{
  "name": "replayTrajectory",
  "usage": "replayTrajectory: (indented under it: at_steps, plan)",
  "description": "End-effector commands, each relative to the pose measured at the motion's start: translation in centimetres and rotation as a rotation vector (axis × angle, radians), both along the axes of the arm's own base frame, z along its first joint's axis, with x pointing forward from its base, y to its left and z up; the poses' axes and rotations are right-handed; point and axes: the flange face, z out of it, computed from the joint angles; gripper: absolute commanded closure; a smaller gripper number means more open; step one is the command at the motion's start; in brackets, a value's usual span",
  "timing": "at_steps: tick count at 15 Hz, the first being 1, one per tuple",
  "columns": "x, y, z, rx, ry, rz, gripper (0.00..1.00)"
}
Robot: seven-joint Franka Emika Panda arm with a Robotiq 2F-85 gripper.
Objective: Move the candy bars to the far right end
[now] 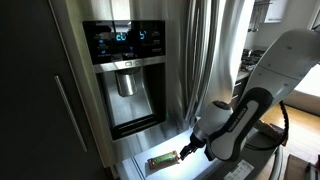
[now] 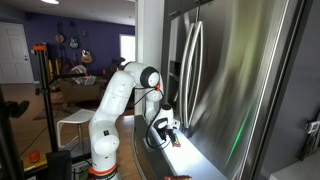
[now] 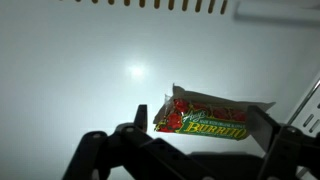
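One burrito [image 3: 205, 115] showed, in a red-and-green wrapper, flat on the pale surface [image 3: 70, 70]. It sat centre-right in the wrist view and lower centre in an exterior view [image 1: 163, 160]. A second red package was visible at the bottom edge of an exterior view.

Low over the surface, the gripper [image 3: 198, 138] had its jaws spread wide. One finger [image 3: 132, 138] was off the burrito's left end and the other was by its right end. Nothing looked clamped, and contact at the right end couldn't be told. In an exterior view the gripper [image 1: 188, 152] was just beside the burrito, on its right in the frame.

Handling, as a judgement: the burrito was probably light, thin and stiff enough in the middle. The wrapper looked slick and crinkly, with soft crimped flaps at both ends. Lying flat, it offered little height to catch. The best hold was likely across the short width at mid-length, on the long edges. An end-to-end squeeze would likely buckle the flaps or shoot the burrito out.

Which edge was the far right end couldn't be picked out.
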Motion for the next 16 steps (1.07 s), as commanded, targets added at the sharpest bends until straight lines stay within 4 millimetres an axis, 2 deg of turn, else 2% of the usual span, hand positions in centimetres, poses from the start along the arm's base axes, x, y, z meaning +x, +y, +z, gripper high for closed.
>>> replayTrajectory:
  at_steps: [1,3,6,11,16]
  plan:
    - [1.8,0.1,-3.8,0.033,-0.02,-0.02,0.0]
    - [2.5,0.0,-5.2,0.036,-0.031,-0.041,0.0]
    - [3.5,0.0,-6.2,0.033,-0.064,-0.047,0.0]
    - [4.9,0.4,-7.1,0.045,-0.097,-0.038,0.0]
    - [5.3,0.8,-8.1,0.046,-0.115,-0.033,0.0]
